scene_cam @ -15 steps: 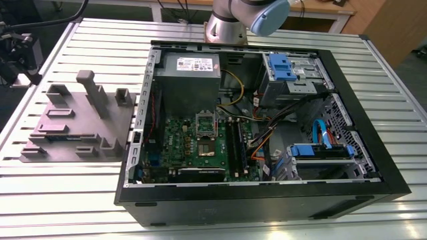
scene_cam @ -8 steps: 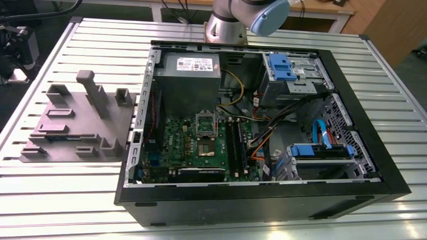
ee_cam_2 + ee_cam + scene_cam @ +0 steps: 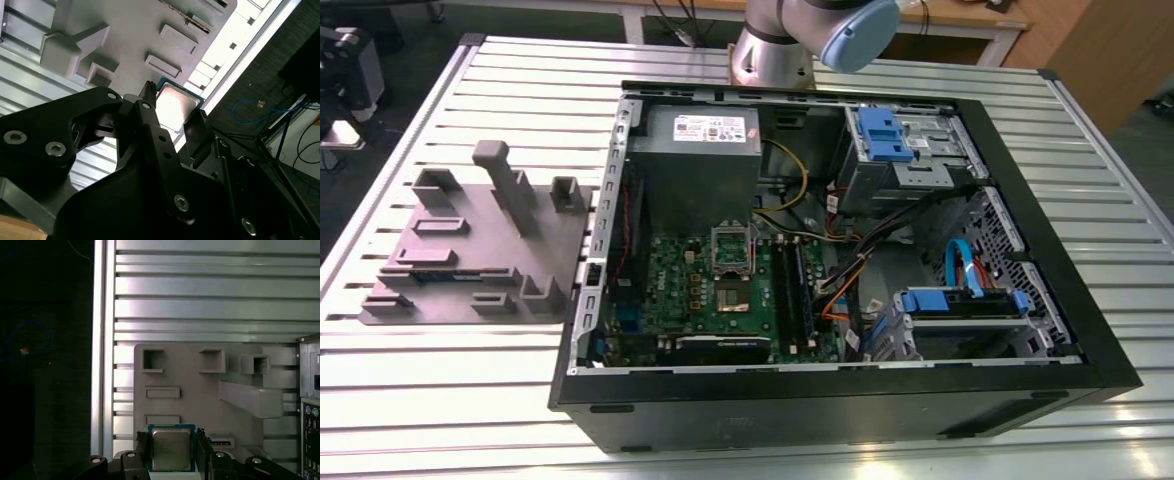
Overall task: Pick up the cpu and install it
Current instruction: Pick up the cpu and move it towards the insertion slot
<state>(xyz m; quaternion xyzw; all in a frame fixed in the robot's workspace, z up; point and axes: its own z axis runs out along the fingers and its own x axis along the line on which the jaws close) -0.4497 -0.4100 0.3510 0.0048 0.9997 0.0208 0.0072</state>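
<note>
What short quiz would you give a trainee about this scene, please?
1. True or false: the small square silver-topped cpu sits between the fingers of the black gripper.
2. In the first wrist view, what lies behind the cpu? A grey moulded tray; B keyboard; C red box.
3. Fill in: the green motherboard lies inside the black computer ____.
Key: 1 true; 2 A; 3 case.

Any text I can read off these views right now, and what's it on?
White label on the grey box: print too small to read.
Top of the cpu, held in the pincer: print lines too blurred to read.
Green motherboard: "DELL".
Edge of the black card: "NVIDIA".
</note>
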